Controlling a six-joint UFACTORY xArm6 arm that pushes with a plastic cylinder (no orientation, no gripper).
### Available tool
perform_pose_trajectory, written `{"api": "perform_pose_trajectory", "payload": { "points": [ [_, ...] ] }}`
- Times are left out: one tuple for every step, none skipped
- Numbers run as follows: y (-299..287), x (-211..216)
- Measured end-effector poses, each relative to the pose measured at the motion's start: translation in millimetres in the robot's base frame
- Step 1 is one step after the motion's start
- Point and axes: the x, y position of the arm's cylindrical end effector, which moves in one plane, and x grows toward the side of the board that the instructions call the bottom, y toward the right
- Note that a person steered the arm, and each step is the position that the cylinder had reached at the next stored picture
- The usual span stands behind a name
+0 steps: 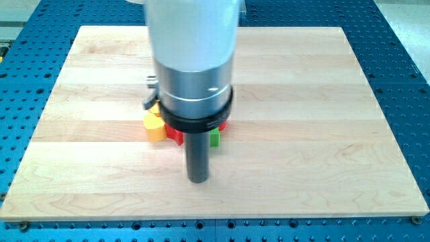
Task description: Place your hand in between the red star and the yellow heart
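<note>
A yellow heart point(154, 125) lies on the wooden board left of the arm's body. A red star point(175, 134) sits right beside it, mostly hidden behind the rod and the arm's collar. My tip point(197, 179) rests on the board below and to the right of both blocks, a short way toward the view's bottom. It touches neither block. A green block point(215, 138) peeks out to the right of the rod, its shape hidden.
The arm's wide white and silver body point(193, 60) covers the board's middle and hides whatever lies behind it. The wooden board point(322, 101) sits on a blue perforated table point(403, 54).
</note>
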Motion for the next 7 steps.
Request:
{"api": "perform_pose_trajectory", "payload": {
  "points": [
    [-16.6,-7.0],
    [-41.1,-7.2],
    [-71.0,-15.3],
    [-73.2,-30.1],
    [-72.5,-35.7],
    [-72.5,-34.9],
    [-72.5,-33.8]
  ]
}}
